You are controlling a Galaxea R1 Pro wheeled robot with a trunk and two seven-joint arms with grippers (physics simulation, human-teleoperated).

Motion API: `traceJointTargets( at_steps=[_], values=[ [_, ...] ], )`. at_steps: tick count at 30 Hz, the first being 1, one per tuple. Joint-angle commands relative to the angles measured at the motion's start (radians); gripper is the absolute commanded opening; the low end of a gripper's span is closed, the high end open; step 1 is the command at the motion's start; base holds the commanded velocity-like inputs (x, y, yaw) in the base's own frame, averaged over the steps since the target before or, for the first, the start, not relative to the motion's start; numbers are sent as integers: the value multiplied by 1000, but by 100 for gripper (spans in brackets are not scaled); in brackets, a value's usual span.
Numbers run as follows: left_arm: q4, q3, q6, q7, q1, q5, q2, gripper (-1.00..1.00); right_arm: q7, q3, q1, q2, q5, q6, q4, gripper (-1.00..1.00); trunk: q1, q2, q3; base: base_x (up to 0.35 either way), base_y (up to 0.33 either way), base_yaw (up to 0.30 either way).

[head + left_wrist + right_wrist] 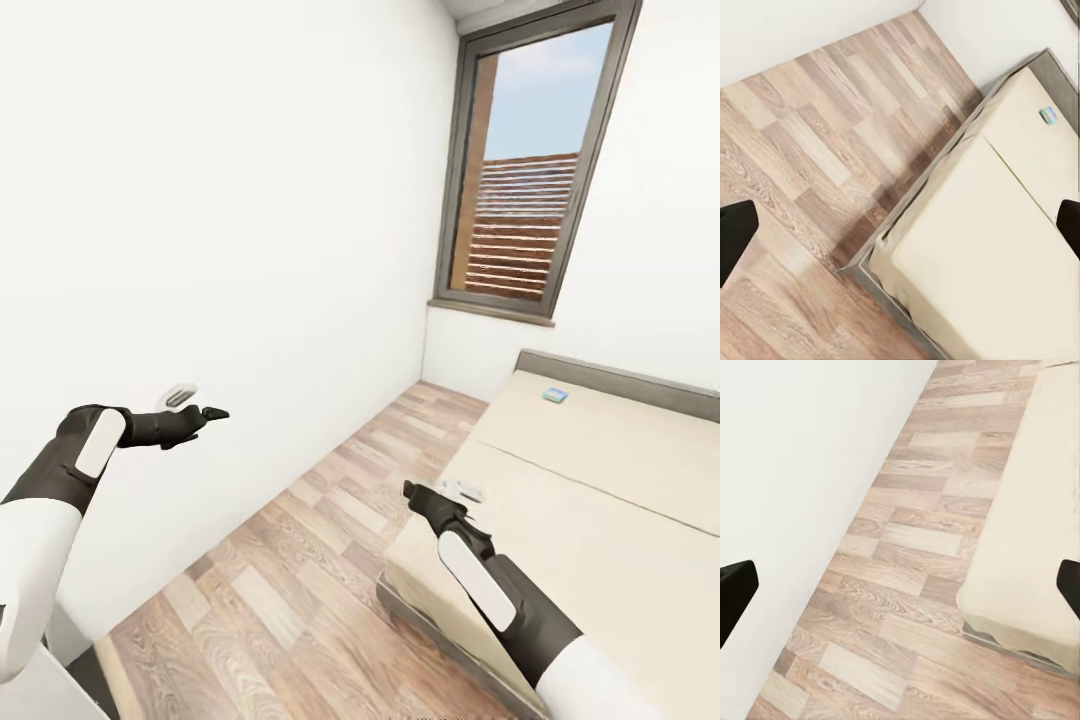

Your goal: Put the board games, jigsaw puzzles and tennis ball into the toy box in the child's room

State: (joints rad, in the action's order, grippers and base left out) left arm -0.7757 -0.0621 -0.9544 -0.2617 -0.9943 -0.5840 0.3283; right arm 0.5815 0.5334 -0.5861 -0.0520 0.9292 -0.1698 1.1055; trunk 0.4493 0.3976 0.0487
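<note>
A board game lies on the bed [620, 500]: a small blue one [555, 395] near the headboard [640, 380]. Left gripper [215, 412] and right gripper [412, 492] are both spread, holding nothing.

Low beige two-part bed [600, 520] with grey headboard against the far wall under the window side, small blue board game [554, 395] lying flat on the mattress near the headboard.
</note>
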Motion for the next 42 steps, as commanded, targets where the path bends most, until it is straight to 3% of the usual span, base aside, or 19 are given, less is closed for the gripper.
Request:
traceJointTargets(
  at_steps=[1,23,42],
  values=[
    [-1,-3,-4,-8,-1,8,0,100,10,3,-2,-2,3,-4,4,100,1,2,3,0,3,-278],
    [-1,-7,-2,-8,-1,6,-2,100,21,4,0,-5,3,2,11,100,1,2,17,0,0,-264],
    [-1,-7,0,-10,-1,8,-6,100,20,5,0,-4,3,6,10,100,1,2,21,0,0,-117]
  ],
)
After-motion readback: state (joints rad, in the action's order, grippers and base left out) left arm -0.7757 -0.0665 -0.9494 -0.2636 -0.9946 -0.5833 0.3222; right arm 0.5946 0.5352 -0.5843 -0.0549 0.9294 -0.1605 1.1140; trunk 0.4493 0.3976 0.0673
